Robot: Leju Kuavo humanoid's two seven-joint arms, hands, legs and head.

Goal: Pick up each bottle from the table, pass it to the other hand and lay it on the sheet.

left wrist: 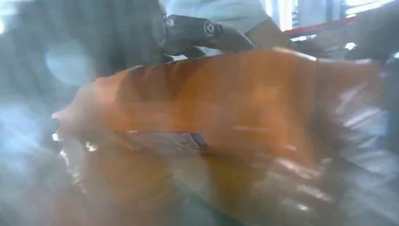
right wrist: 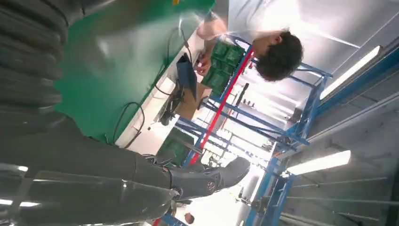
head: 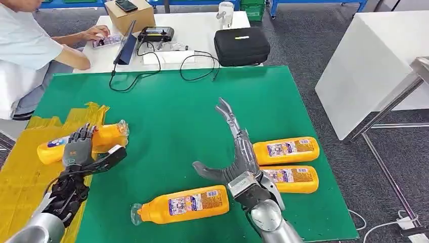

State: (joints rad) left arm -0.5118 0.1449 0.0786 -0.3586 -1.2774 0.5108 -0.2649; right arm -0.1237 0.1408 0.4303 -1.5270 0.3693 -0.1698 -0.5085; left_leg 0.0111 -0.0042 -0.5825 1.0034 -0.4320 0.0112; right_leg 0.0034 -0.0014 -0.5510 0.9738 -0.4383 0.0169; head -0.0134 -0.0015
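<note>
My left hand [head: 80,150] is open over the middle of an orange bottle [head: 109,135], over the edge of the yellow sheet [head: 25,177] at the table's left. Up close in the left wrist view, that bottle [left wrist: 226,122] is a blurred orange mass under the thumb [left wrist: 202,30]. Held out over the green table [head: 177,111], my right hand [head: 242,154] has its fingers spread and holds nothing; its thumb [right wrist: 207,181] shows in the right wrist view. Three more orange bottles lie on the green: one in front [head: 184,203], two side by side right of the hand [head: 286,150] [head: 293,178].
A person [head: 30,45] sits at the back left by a white desk [head: 202,35] with a black case [head: 241,45], cables, a cardboard box and a tablet. A white block [head: 369,55] and a metal frame stand on the right.
</note>
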